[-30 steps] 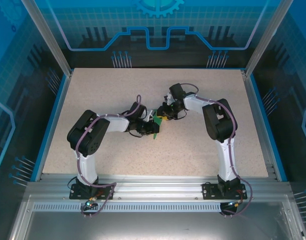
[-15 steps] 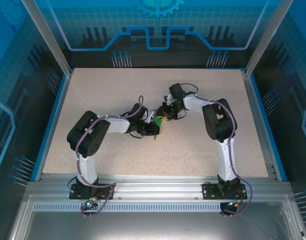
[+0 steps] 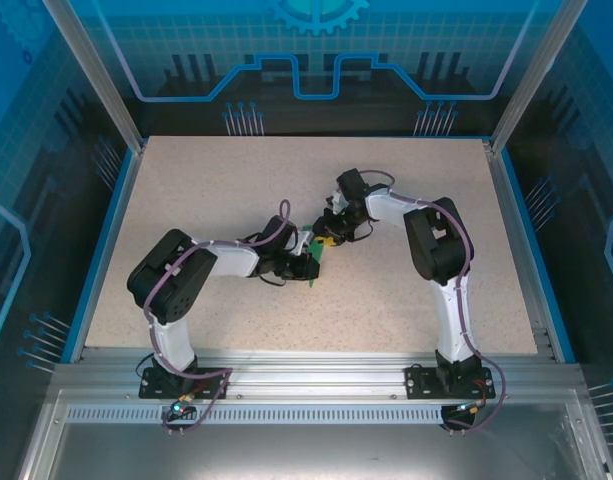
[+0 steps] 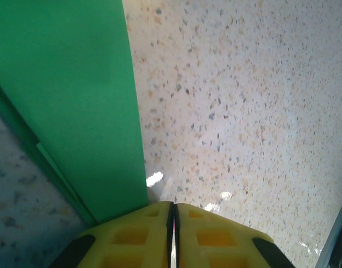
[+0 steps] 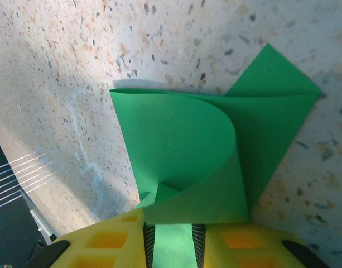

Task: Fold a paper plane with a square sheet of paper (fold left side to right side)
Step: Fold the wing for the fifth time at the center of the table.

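Observation:
The square sheet of paper [image 3: 314, 250] is a small creased bright-green shape at mid-table, between the two grippers. In the right wrist view the paper [image 5: 182, 134] curls up in a loop, and a strip of it runs between the yellow fingers of my right gripper [image 5: 172, 230], which is part open. My right gripper [image 3: 327, 237] sits at the paper's far right edge. My left gripper [image 3: 306, 263] is low at the paper's near left side. Its yellow jaws [image 4: 172, 211] are pressed together with nothing seen between them, and a flat green panel [image 4: 70, 100] lies just to their left.
The speckled beige table [image 3: 216, 190] has free room all around the arms. Blue rails [image 3: 104, 240] and an aluminium frame border it. The two forearms nearly meet over the middle.
My left gripper's jaws have closed further and the left arm has moved a little nearer, its elbow shifting toward the near left. The right arm and the paper have barely moved.

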`<state>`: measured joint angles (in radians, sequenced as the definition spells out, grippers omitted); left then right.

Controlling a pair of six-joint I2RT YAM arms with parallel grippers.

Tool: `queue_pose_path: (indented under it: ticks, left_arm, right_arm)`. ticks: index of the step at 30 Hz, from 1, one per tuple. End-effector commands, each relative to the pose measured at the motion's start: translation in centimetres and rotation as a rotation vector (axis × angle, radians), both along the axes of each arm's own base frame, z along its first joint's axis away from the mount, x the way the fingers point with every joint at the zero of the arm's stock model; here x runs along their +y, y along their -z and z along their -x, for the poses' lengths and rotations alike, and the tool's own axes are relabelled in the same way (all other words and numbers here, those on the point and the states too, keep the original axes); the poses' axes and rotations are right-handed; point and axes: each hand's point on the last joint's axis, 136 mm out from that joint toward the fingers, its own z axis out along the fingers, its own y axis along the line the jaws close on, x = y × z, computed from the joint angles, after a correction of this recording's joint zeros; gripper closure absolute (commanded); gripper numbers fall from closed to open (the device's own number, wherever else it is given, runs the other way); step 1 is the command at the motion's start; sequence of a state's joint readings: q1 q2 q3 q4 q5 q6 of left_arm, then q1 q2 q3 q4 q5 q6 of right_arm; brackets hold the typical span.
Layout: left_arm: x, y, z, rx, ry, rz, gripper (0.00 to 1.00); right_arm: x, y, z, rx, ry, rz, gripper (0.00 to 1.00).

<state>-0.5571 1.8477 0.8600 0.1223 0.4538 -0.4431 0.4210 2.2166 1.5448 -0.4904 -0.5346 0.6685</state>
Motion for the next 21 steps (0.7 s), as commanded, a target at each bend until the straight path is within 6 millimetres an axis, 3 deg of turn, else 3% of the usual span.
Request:
queue_pose_path:
  ticks: [1,21]
  left_arm:
    - [2.0,3.9,7.3,0.253,0.057,-0.118,0.86]
    - [2.6,4.0,10.4,0.280,0.062,-0.142,0.87]
  right_arm:
    - [-1.7,3.7,-0.3,0.014,0.023,0.112,0.72]
    - [-1.8,4.4,-0.2,0.033,0.021,0.127,0.72]
